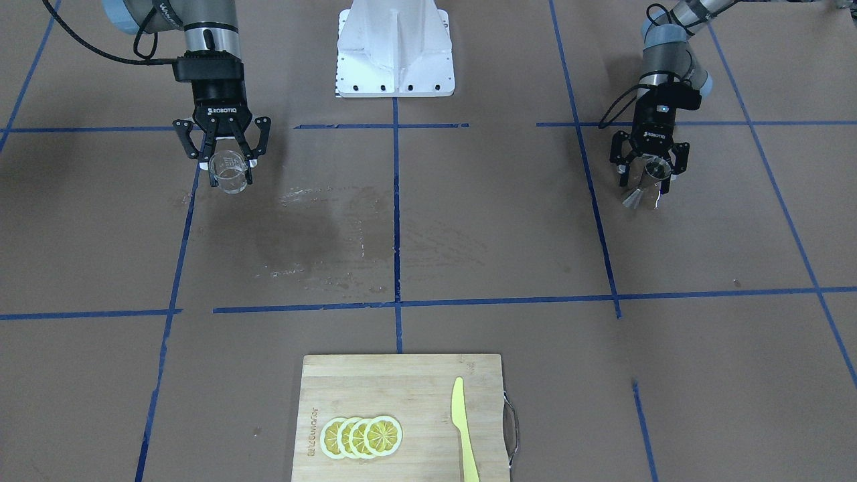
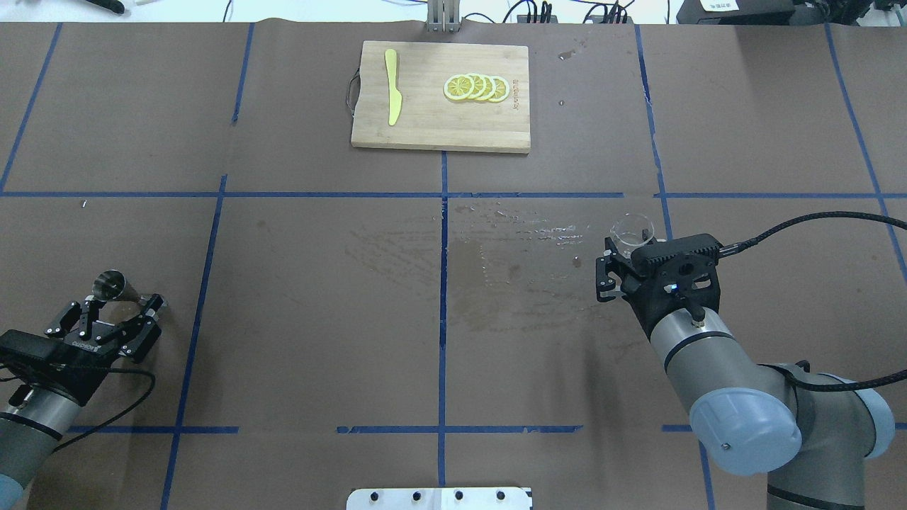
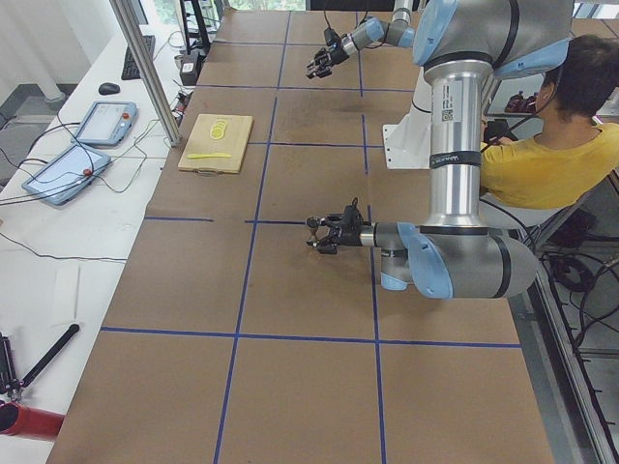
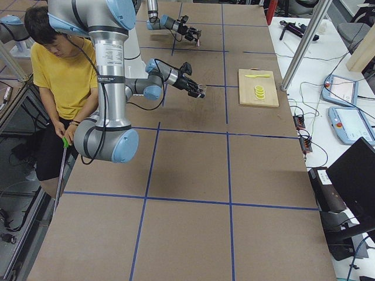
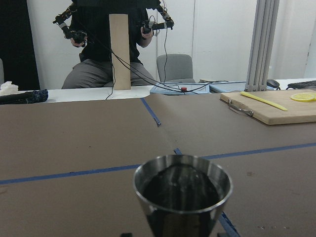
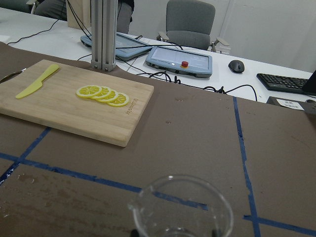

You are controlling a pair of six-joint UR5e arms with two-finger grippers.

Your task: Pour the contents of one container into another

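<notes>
The small clear glass cup (image 1: 227, 173) sits between the fingers of my right gripper (image 1: 231, 175), which is shut on it and holds it upright. The overhead view has the glass cup (image 2: 633, 231) just ahead of the right gripper (image 2: 627, 249), and its rim (image 6: 180, 210) fills the bottom of the right wrist view. Far across the table, my left gripper (image 1: 644, 189) is opening around the steel jigger (image 1: 641, 187). From overhead, the jigger (image 2: 110, 287) pokes out of the left gripper (image 2: 119, 301). Its open cone (image 5: 182, 192) looks dark inside.
A bamboo cutting board (image 2: 439, 127) at the table's far edge carries lemon slices (image 2: 476, 87) and a yellow knife (image 2: 392, 95). A damp stain (image 2: 496, 276) marks the brown paper mid-table. The white robot base (image 1: 395, 50) stands between the arms. An operator (image 4: 58, 64) sits beside the robot.
</notes>
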